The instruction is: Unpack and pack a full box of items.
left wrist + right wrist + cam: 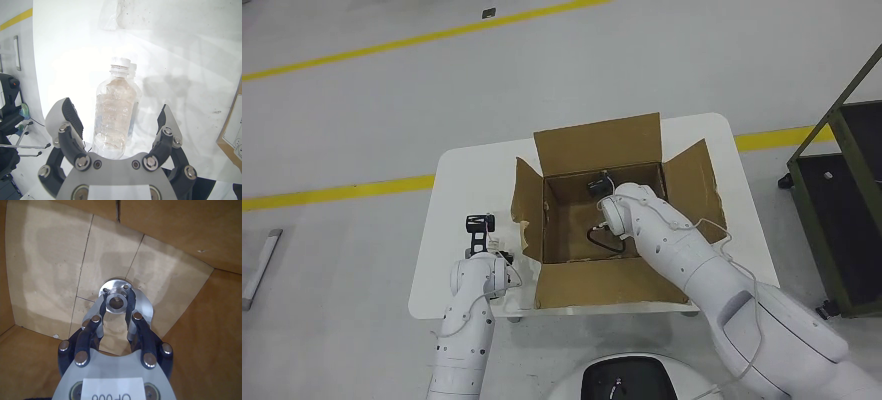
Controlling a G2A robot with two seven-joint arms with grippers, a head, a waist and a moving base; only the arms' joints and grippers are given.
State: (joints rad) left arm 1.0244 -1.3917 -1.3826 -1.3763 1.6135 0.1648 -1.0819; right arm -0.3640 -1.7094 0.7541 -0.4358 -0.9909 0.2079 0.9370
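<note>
An open cardboard box [597,148] stands on the white table [472,175]. Inside it, my right gripper [117,298] is closing on a silver metal flange [115,294], its pads on either side of the raised collar just above the box floor [56,266]. To the left of the box, my left gripper [116,106] is open. A clear plastic bottle [113,113] with a white cap stands upright between its fingers [72,115], touching neither. A second bottle [133,68] stands close behind the first. The bottles [510,243] are beside the box's left flap.
A crumpled clear plastic bag [117,17] lies farther out on the table beyond the bottles. The box's outer wall with a label [232,132] is close beside the left gripper. A dark metal rack [842,200] stands to the right of the table.
</note>
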